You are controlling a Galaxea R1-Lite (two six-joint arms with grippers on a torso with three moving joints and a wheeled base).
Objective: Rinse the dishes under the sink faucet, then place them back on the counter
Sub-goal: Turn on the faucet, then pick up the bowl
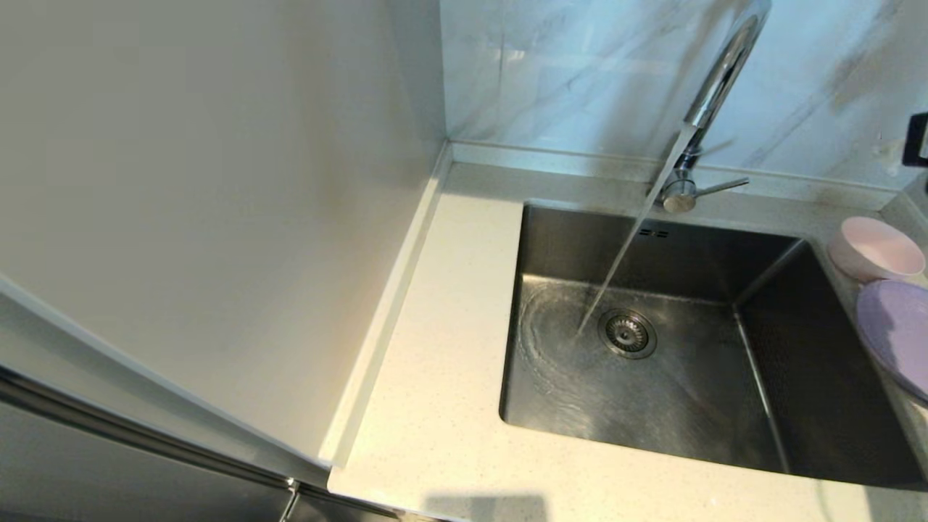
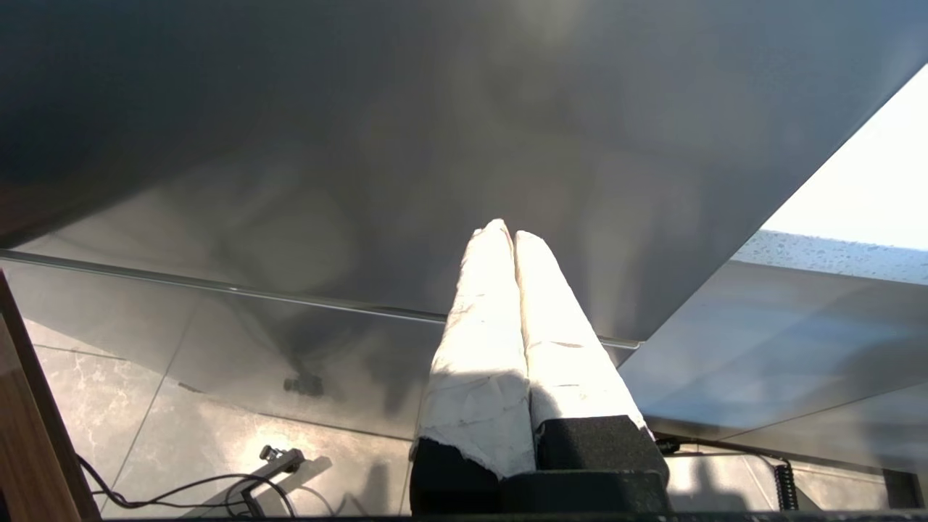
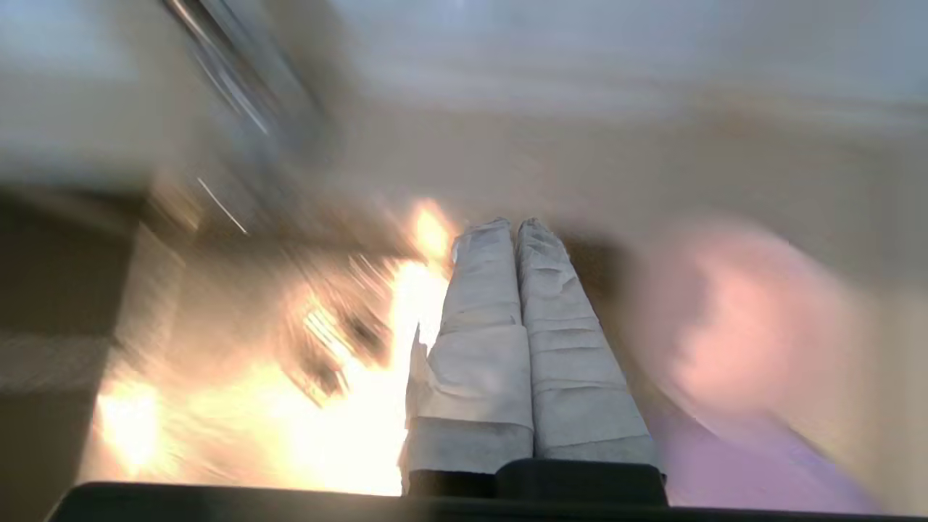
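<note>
The pink bowl [image 1: 876,248] is sitting on the counter [image 1: 449,406] at the sink's right rim, near the back corner, and the lavender plate [image 1: 897,335] is lying just beside it toward the front. From my right wrist both are showing as a pink blur and a lavender smear close by my right gripper [image 3: 516,226], off to one side of the tips and not touching them. My right fingers [image 3: 478,304] are pressing together, wrapped in white, and gripping nothing. Water is running from the sink faucet [image 1: 707,109] in a slanted stream and landing on the floor of the sink [image 1: 689,391] just beside the round drain strainer [image 1: 627,333]. My left gripper [image 2: 507,230] is hanging parked in front of a dark glossy panel, above a tiled floor with cables; its fingers are pressing together too, empty. A grey-veined marble wall [image 1: 580,72] is rising behind the counter, and a plain cream panel [image 1: 203,188] is standing at its left.
</note>
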